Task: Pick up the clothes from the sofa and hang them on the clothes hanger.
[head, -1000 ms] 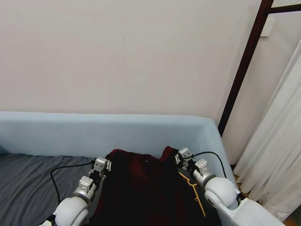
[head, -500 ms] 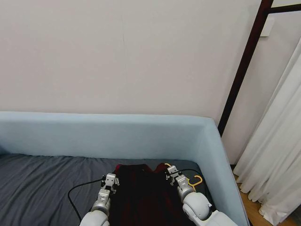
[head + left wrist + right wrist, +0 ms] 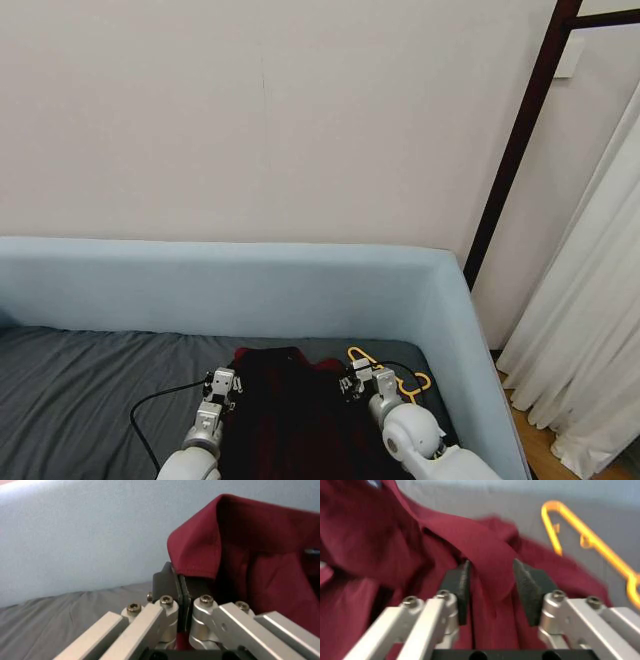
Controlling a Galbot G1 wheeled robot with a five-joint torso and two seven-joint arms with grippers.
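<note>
A dark red garment (image 3: pixel 285 410) lies on the grey seat of the light blue sofa (image 3: pixel 300 285). My left gripper (image 3: pixel 220 385) holds the garment's left edge; in the left wrist view its fingers (image 3: pixel 170 588) are shut on the red garment's hem (image 3: pixel 240 547). My right gripper (image 3: pixel 355 383) is at the garment's right edge. In the right wrist view its pads (image 3: pixel 457 588) stand apart, with a fold of the red garment (image 3: pixel 490 558) between them. A yellow hanger (image 3: pixel 400 380) lies on the seat beside that gripper, its hook (image 3: pixel 560 517) clear of the cloth.
A dark brown rack pole (image 3: pixel 515 150) rises at the right, beyond the sofa's right arm (image 3: pixel 450 320). White curtains (image 3: pixel 590 330) hang at the far right. A black cable (image 3: pixel 150 410) loops over the grey seat (image 3: pixel 80 390) left of my left arm.
Both grippers have come down, closer together. The garment, held up and spread a second ago, now lies low on the seat, and the yellow hanger is uncovered.
</note>
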